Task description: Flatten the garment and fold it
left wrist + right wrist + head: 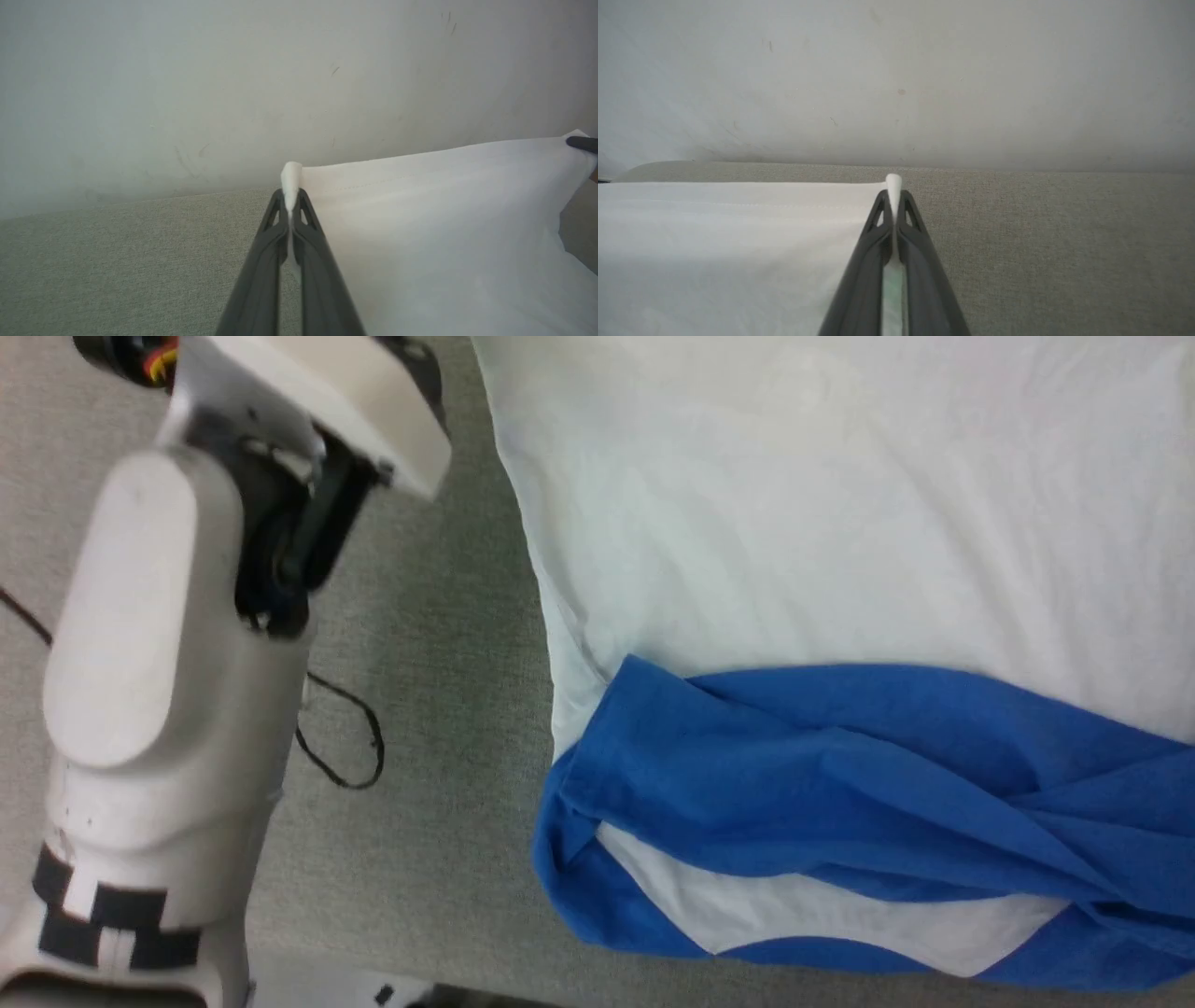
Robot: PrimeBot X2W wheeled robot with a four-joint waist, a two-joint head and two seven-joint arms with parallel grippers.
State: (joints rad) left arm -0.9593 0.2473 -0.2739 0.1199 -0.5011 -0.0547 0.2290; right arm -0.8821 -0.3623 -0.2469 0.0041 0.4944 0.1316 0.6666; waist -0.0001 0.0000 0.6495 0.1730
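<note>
The garment [822, 551] lies spread on the grey surface, its white body filling the upper right of the head view and a twisted blue sleeve [840, 784] crossing the near part. In the left wrist view my left gripper [291, 196] is shut on a white hem corner of the garment [444, 210], which stretches away to the right. My right gripper [893, 193] is likewise shut on the other white hem corner of the garment [738, 224], spreading left. A dark fingertip of the other gripper [583, 143] shows at the far right edge of the left wrist view.
A pale forearm [159, 691] of the left arm stands at the left of the head view. A thin black cable [345, 737] loops on the grey fabric surface [439, 709] beside it. A pale wall [896, 70] rises just behind the surface's far edge.
</note>
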